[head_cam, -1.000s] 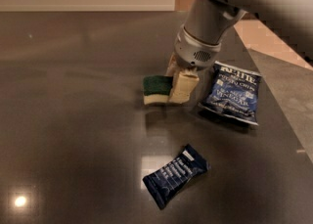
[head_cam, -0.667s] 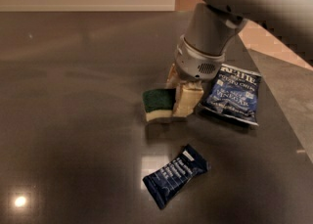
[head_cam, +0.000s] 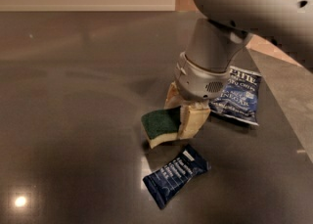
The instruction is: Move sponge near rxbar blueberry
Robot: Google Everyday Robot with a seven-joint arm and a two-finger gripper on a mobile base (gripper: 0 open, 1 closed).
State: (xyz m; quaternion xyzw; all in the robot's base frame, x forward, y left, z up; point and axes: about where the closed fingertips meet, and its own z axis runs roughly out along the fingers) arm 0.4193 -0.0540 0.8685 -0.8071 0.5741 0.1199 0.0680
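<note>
The sponge, dark green on top with pale yellow foam below, sits tilted at the middle of the dark table, at or just above its surface. My gripper comes down from the grey arm above and is opening at the sponge's right end, with one cream finger showing in front. The rxbar blueberry, a slim navy wrapper with white text, lies flat just below and to the right of the sponge, a short gap away.
A wider blue chip bag lies right of the gripper, partly under the arm's wrist. The dark table stretches left and back. Its right edge runs diagonally, with a grey floor beyond.
My gripper has carried the sponge down and toward the front, away from the chip bag. The sponge now sits much closer to the rxbar blueberry.
</note>
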